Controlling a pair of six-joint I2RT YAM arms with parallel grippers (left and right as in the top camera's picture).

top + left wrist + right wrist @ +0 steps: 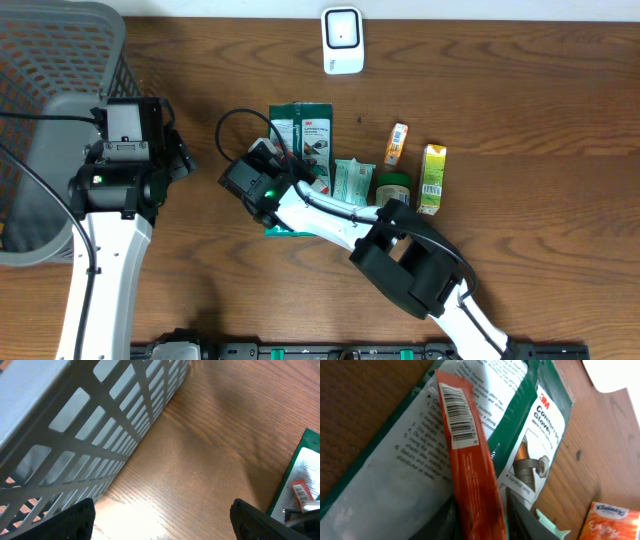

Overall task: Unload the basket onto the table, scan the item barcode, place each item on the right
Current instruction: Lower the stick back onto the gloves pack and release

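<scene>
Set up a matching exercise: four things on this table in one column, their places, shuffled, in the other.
Things:
1. basket
2. scanner
3. red packet
4. carton

Places:
A. top centre of the overhead view
B. over the green glove packs
C. left end of the table
D. right end of the row of goods

Pairs: 1-C, 2-A, 3-B, 4-D

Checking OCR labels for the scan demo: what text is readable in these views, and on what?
"3M": green glove pack.
"Gloves": same pack; the word above it is cut off.
"Kleenex": orange tissue pack.
Digits under the barcode on the red sachet: too small.
Print on the white instruction panel: blurred.
Overhead view: all print too small.
</scene>
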